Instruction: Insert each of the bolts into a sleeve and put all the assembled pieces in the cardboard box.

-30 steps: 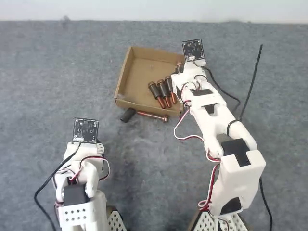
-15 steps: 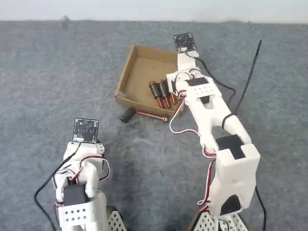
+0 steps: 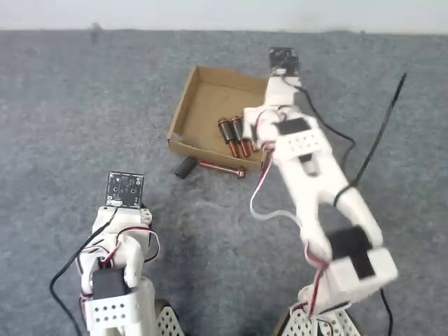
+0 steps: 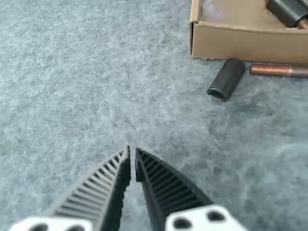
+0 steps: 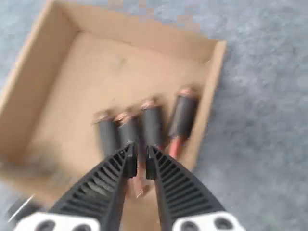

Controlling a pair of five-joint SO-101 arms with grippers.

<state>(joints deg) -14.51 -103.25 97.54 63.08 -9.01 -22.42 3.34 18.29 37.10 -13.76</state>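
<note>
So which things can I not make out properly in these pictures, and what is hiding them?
- High view: the right arm covers the right side of the cardboard box, so the assembled pieces cannot be counted there.
- Right wrist view: blur; whether those pieces are fully pushed together is unclear.
- Left wrist view: the picture edge cuts off the loose bolt, so its head is unseen.

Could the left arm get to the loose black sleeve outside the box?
Probably yes: only bare carpet lies between the left gripper and the sleeve, which lies near the cardboard box wall, beside the bolt.
</note>
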